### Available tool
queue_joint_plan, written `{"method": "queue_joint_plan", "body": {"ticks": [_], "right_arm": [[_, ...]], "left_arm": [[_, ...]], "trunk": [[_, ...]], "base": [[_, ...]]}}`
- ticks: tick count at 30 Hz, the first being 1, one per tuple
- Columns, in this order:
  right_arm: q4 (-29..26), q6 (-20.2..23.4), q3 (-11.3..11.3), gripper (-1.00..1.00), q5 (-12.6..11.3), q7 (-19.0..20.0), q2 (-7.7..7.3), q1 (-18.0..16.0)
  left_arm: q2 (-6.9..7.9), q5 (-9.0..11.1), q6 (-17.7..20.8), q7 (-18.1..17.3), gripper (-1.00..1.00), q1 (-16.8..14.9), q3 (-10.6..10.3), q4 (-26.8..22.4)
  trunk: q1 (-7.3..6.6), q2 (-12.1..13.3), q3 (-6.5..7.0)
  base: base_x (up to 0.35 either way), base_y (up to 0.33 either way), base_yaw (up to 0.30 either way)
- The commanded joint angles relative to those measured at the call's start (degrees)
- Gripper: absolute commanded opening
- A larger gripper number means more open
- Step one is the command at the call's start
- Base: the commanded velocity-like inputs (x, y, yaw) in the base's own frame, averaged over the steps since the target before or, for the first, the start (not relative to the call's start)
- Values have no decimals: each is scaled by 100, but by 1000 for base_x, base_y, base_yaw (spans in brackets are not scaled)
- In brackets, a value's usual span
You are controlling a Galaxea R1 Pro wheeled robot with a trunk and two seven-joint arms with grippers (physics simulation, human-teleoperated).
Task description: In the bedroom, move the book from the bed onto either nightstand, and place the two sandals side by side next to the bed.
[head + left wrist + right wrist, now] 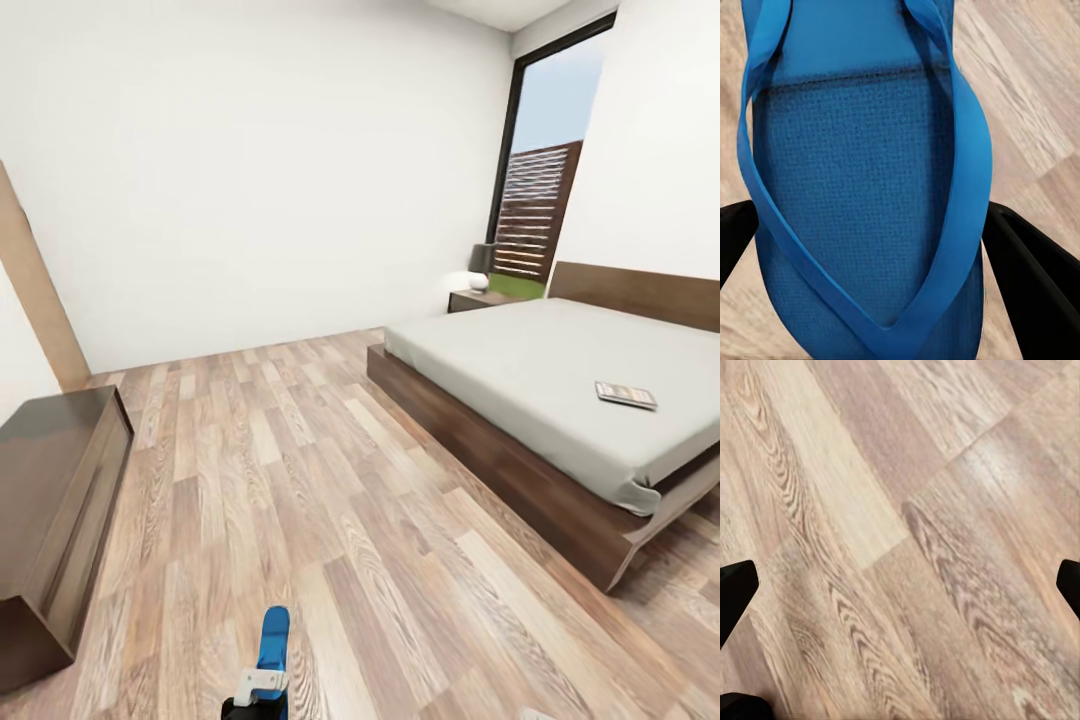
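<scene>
Holding one bright blue flat flip-flop sandal [862,195] between the black fingers [1031,277] of our left gripper [870,247], which press on its two edges, we are in the carrying step. Our right gripper [900,585] has its fingers spread wide over bare wood-plank floor [907,510], holding nothing. Next we should bring this sandal beside the large low bed with the pale grey mattress [530,370]. The thin pale-covered book [626,394] lies on that mattress, well apart from both grippers.

The left gripper [870,247] is closed on a blue sandal [862,187], one finger [1035,277] at either edge. The right gripper [900,585] is spread wide, fingertips [735,592] at nine and three o'clock.
</scene>
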Motion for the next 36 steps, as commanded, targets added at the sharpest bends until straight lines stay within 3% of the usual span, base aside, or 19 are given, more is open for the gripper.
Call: {"method": "queue_joint_plan", "body": {"ticks": [1,14,27,36], "right_arm": [[4,-6,4,100,-23,25,-3,-2],[4,-9,4,100,-23,25,-9,-2],[16,-12,4,100,-17,37,-9,-2],[13,-15,4,100,-19,31,-9,-2]], "left_arm": [[-1,59,-19,-16,-100,-5,-45,9],[-6,58,-19,-14,-100,-4,-45,10],[-8,62,-15,-5,-100,-4,-49,12],[-6,73,-10,4,-100,10,-45,10]], "trunk": [[-1,-2,-5],[-1,-2,-5],[-1,-2,-5],[-1,-2,-5]], "base": [[0,0,289],[0,0,274],[5,0,17],[271,0,0]]}}
